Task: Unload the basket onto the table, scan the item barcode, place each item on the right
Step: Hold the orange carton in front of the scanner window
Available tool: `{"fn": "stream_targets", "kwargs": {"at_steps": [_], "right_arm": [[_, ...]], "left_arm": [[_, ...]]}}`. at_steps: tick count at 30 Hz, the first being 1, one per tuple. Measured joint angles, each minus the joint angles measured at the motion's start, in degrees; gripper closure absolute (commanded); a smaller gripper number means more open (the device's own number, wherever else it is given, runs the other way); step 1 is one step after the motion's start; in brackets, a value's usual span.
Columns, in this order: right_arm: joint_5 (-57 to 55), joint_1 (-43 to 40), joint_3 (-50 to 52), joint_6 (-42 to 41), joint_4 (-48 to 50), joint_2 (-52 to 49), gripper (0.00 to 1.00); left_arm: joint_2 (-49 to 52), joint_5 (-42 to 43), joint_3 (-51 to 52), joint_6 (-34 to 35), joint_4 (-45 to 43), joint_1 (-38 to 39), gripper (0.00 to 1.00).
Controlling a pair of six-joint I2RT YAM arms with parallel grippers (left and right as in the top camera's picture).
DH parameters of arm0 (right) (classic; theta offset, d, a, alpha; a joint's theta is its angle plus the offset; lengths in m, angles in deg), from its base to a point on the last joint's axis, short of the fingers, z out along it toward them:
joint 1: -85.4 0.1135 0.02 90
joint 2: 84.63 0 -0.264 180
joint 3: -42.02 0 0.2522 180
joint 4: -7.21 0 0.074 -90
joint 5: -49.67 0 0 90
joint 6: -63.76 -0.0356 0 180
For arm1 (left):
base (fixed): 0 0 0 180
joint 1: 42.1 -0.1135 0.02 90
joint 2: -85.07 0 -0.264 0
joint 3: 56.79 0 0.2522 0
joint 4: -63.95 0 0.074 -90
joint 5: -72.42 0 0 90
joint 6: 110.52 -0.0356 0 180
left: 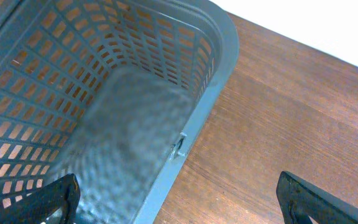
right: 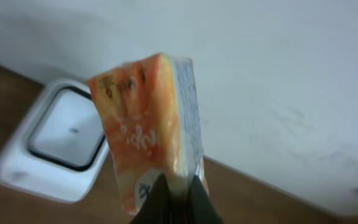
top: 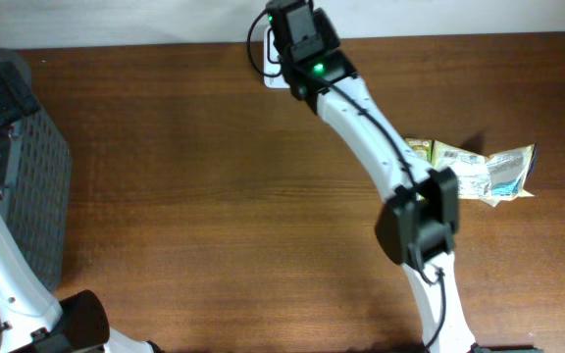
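Worktop [top: 214, 186]: dark brown wood-grain surface spanning the full width of the overhead view, with a pale wall along its far edge. Lying on it: one grey plastic basket [top: 55, 176] with lattice sides, at the left end; one white scanner [right: 17, 165] with a dark-rimmed window, face up, at the far edge near the middle; one small heap of snack packets [top: 484, 172], green-yellow and silver-blue, overlapping one another, at the right side, well apart from basket and scanner.
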Motion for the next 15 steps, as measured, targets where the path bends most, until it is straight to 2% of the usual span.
{"fn": "stream_targets", "kwargs": {"at_steps": [4,7,15], "right_arm": [[-2.67,-0.15,0.09,9.46,8.00,-6.75,0.96],[-2.82,-0.20,0.11,14.58,9.68,-9.29,0.96],[-1.97,-0.20,0.09,18.36,12.22,-10.82,0.96]], "left_arm": [[0.00,0.00,0.00,0.00,0.07,0.02,0.01],[0.00,0.00,0.00,0.00,0.04,0.02,0.01],[0.00,0.00,0.00,0.00,0.04,0.02,0.01]]}}
